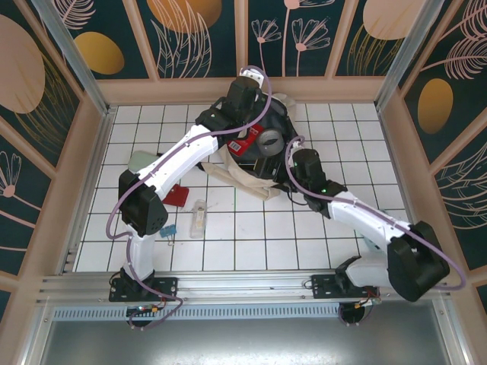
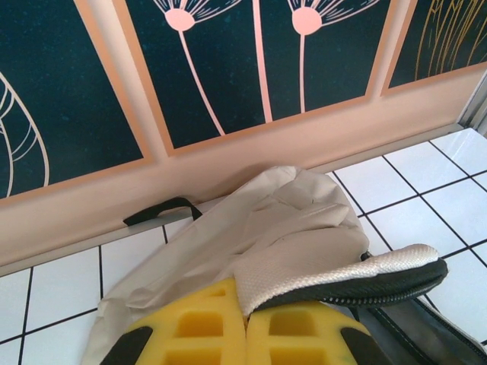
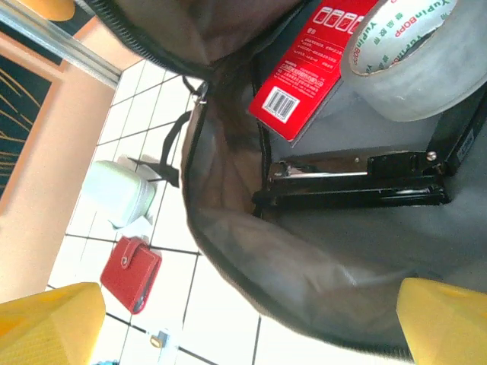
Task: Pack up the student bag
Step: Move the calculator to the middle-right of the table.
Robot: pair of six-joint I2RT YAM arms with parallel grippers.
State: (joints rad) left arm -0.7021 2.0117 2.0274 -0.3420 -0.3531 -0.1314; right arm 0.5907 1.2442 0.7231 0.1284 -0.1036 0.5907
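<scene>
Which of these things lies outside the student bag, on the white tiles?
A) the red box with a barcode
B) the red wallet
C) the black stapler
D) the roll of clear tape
B: the red wallet lies on the tiles beside the student bag, while the tape roll, the stapler and the red box rest inside on its grey lining.

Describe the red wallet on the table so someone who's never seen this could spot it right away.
Find the student bag, open at the far middle of the tiled table. On the tiles to its left, nearer than a pale green case, lies the red wallet. Unlike the red box with a barcode inside the bag, it is outside, flat and has a clasp tab.
</scene>
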